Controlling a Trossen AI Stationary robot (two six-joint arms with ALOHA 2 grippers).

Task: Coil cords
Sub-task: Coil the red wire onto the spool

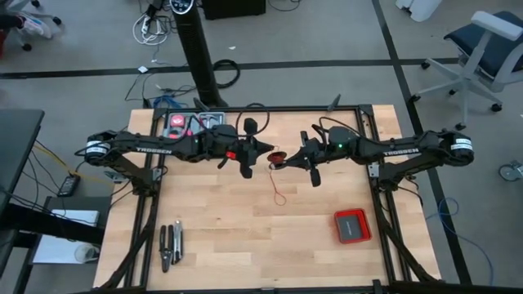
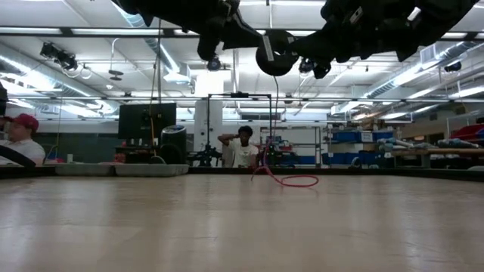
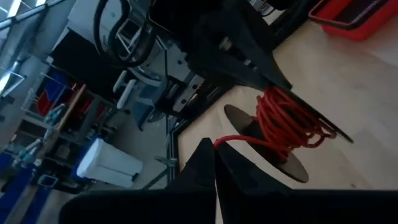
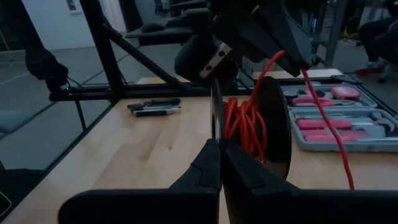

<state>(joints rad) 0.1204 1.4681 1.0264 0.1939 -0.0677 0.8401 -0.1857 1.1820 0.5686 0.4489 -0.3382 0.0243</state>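
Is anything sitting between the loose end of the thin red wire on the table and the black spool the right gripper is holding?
Nothing visible: the thin red wire runs from the black spool to the left gripper, then hangs down to bare wooden table.

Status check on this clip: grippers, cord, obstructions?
Left gripper shut on thin red wire. Right gripper shut on black spool, both raised mid-table. Wire partly wound, tail trailing onto wooden table. Nothing in the way.
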